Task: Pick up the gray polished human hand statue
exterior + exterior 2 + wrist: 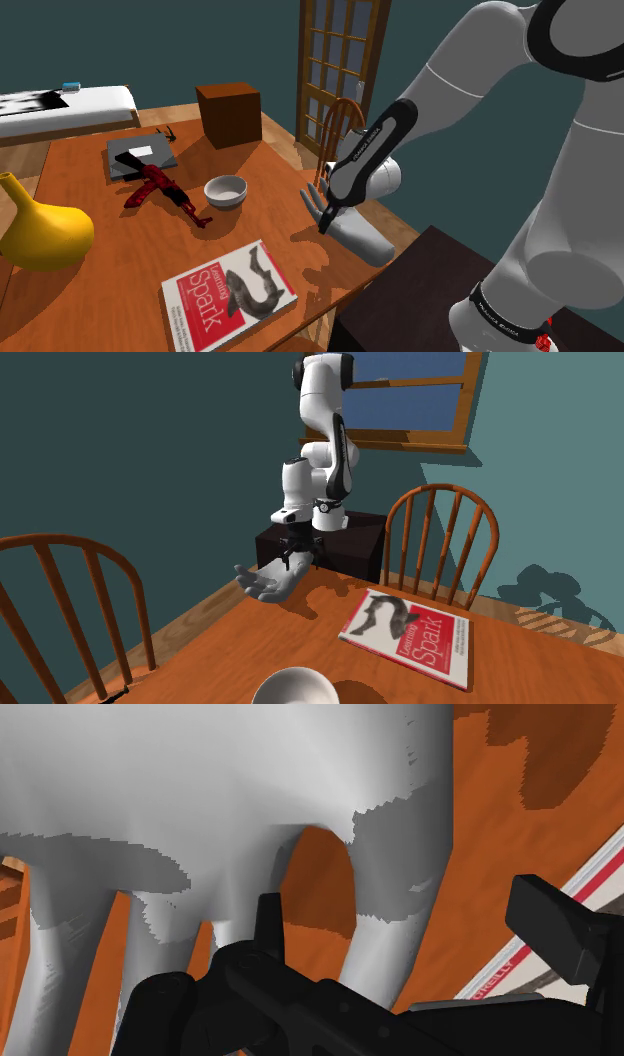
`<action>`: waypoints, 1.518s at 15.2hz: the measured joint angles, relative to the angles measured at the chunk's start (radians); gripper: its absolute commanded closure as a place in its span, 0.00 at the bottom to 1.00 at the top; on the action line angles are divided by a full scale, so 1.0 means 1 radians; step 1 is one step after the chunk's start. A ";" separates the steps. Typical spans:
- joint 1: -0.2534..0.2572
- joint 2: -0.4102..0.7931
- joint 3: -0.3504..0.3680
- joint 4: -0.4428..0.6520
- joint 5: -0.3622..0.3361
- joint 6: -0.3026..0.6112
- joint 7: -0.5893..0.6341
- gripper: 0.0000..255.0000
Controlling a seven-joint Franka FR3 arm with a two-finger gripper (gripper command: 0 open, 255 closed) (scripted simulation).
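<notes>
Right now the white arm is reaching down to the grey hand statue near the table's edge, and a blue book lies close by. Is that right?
Not quite. The book is red and white, not blue; the shoulder view shows it. The rest stands: the white arm reaches down to the grey hand statue near the edge of the table.
</notes>
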State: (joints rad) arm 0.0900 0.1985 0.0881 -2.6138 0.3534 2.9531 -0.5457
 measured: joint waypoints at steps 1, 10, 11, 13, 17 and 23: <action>-0.003 0.006 0.003 0.000 0.005 0.006 -0.005 1.00; -0.006 0.011 0.007 0.000 0.011 0.012 -0.011 1.00; -0.006 0.010 0.007 0.000 0.011 0.012 -0.011 1.00; 0.001 -0.008 -0.003 -0.004 -0.002 -0.005 0.002 1.00; 0.016 -0.068 -0.025 -0.011 -0.042 -0.059 0.039 1.00; 0.022 -0.162 -0.042 -0.019 -0.095 -0.144 0.088 1.00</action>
State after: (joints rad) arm 0.1121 0.0363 0.0458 -2.6332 0.2580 2.8090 -0.4581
